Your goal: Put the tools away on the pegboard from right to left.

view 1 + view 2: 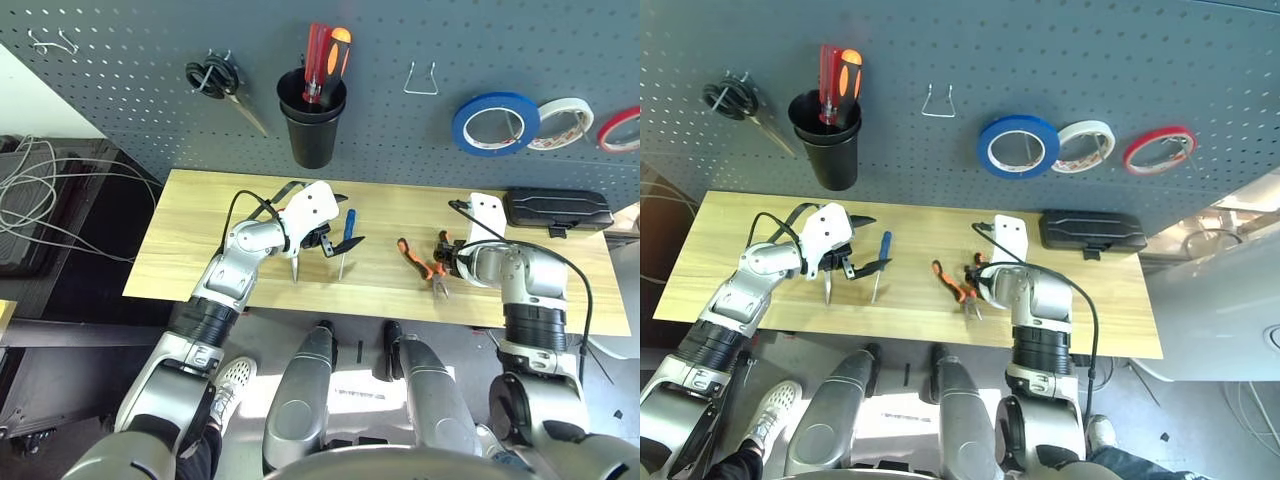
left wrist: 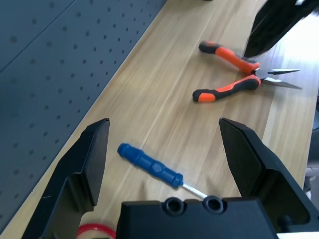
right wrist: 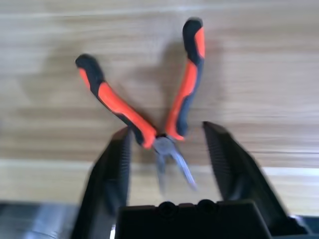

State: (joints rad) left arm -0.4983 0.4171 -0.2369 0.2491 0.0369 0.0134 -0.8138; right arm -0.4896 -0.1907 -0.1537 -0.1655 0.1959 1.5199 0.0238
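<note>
Wooden counter [image 1: 200, 215] under pegboard [image 1: 140, 50]: pliers [image 3: 149, 112] splayed flat at 5 o'clock, probably stiff, heavy-nosed, slick steel, best gripped near pivot by right pincer [image 3: 169, 149] gaping astride; left pincer [image 2: 167, 149] wide over screwdriver [image 2: 149, 166].

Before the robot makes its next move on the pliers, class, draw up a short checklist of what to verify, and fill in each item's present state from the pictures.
1. Blue tape roll already hangs on the pegboard, so the pliers are next from the right: ok.
2. Pliers lie flat on the table, handles spread: ok.
3. Right gripper is open, a finger on each side of the pliers' joint: ok.
4. Right gripper's fingers touch the pliers: cannot tell.
5. Empty metal hook is free for the pliers: ok.
6. Left gripper is open and holds nothing, above the blue-handled screwdriver, apart from the pliers: ok.
</note>
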